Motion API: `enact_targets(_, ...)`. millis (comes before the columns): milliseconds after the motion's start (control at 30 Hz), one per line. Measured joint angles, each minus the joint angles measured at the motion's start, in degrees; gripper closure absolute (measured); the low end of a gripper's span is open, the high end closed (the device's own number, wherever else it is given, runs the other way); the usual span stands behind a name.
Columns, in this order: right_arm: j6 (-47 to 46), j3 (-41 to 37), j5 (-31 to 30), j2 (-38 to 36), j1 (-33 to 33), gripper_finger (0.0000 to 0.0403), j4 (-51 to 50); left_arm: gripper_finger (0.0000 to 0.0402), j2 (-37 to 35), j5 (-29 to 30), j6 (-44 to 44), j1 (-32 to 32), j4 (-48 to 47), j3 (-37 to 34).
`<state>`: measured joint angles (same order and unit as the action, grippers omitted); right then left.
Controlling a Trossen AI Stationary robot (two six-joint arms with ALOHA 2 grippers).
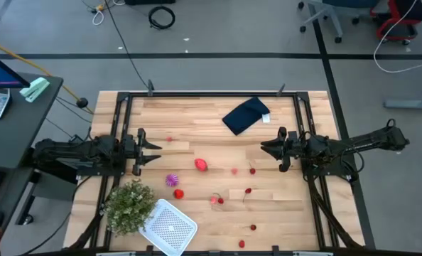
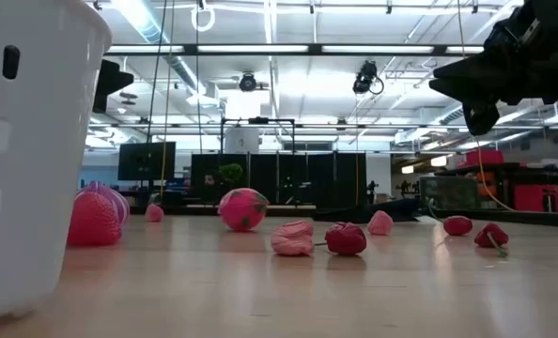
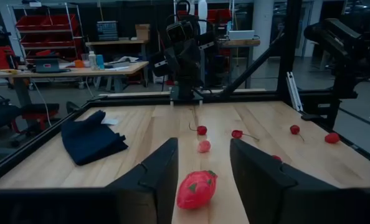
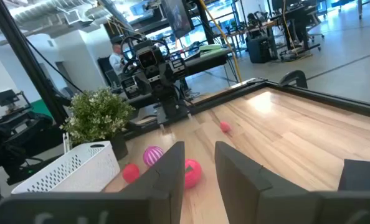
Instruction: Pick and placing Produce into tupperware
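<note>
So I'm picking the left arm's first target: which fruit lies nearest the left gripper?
The small pink-red berry, just beyond the open left gripper. The strawberry-like piece is the biggest fruit; the spiky magenta piece lies off to the side.

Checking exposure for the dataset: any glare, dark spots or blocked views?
Low view: ceiling lights blow out the background, the tupperware looms large at one edge. Left wrist view: dim, own fingers dark around the strawberry-like piece. High view: even light.

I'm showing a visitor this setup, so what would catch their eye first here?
Probably the red toy fruits scattered across the middle of the wooden table, the big strawberry-like one most of all. Next, the white tupperware at the near edge beside the green plant, with both arms hovering, fingers open.
</note>
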<state>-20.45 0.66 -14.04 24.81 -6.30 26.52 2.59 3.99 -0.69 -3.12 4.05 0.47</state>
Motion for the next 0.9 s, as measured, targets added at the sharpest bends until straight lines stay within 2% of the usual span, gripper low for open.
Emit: enact_targets(900,0.00,0.01,-0.02,0.00,-0.01,0.0306,0.00,0.0244,0.00,0.00,0.04,0.00,-0.02,0.00)
